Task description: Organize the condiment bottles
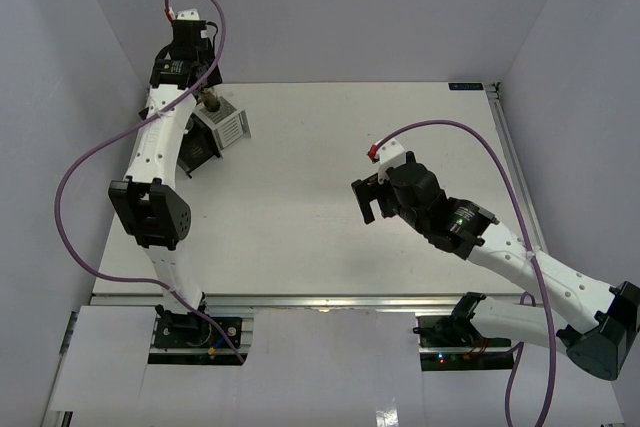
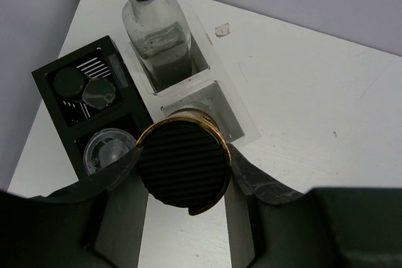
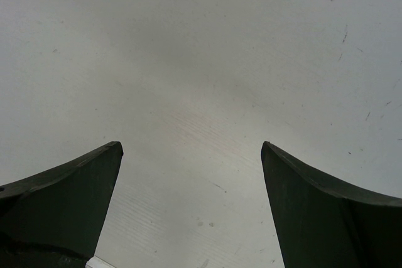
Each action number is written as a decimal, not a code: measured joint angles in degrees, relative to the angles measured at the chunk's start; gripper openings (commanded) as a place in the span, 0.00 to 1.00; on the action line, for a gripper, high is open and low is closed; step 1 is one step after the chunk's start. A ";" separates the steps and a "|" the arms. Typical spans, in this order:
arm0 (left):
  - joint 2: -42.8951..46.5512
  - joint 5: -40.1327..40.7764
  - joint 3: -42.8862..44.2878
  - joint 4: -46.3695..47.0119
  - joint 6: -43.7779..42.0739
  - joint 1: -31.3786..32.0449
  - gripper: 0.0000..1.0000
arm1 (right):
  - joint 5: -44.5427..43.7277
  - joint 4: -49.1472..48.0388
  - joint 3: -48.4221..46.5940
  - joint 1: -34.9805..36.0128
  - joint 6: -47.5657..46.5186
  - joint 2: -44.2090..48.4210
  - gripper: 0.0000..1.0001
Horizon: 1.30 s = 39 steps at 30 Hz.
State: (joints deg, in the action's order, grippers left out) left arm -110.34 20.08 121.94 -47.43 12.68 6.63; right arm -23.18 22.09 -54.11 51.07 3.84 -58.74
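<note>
The brown spice jar [image 2: 183, 166], pinched in the left gripper [image 2: 186, 159], is at the white rack's [image 2: 244, 125] near slot. Beyond it the tall bottle [image 2: 157, 42] is slotted. Leftward, the black rack [image 2: 53, 108] holds the shaker [image 2: 107, 149] and black-capped bottle [image 2: 68, 81]. Releasing the jar looks like the last step. The right gripper [image 3: 191, 155] hangs spread.

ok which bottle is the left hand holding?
The short jar with ribbed dark cap, between the fingers of the left hand. The gold-topped bottle and the others stand in rack slots.

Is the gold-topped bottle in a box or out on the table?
In. The gold-topped bottle stands upright, base inside a white rack compartment.
</note>
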 measured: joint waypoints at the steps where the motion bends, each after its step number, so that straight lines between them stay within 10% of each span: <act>1: -0.03 -0.12 -1.14 0.33 -0.03 -0.09 0.00 | 0.00 0.00 0.00 0.00 0.00 0.00 0.98; 14: -2.37 -1.46 -8.67 5.29 -1.29 -0.16 0.01 | 0.15 -0.82 0.57 0.00 -0.07 0.00 0.98; 34: -9.36 -4.50 -7.51 6.65 -1.50 -1.15 0.97 | 0.24 -1.27 0.61 0.00 -0.72 0.22 0.98; 39: -9.45 -4.67 -4.00 3.02 -0.83 -1.15 0.98 | 0.19 -1.26 0.61 0.00 -1.03 0.24 0.98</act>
State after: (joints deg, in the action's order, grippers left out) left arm -119.79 15.41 117.93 -44.42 11.85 5.48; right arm -22.99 20.83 -53.49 51.07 2.80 -58.50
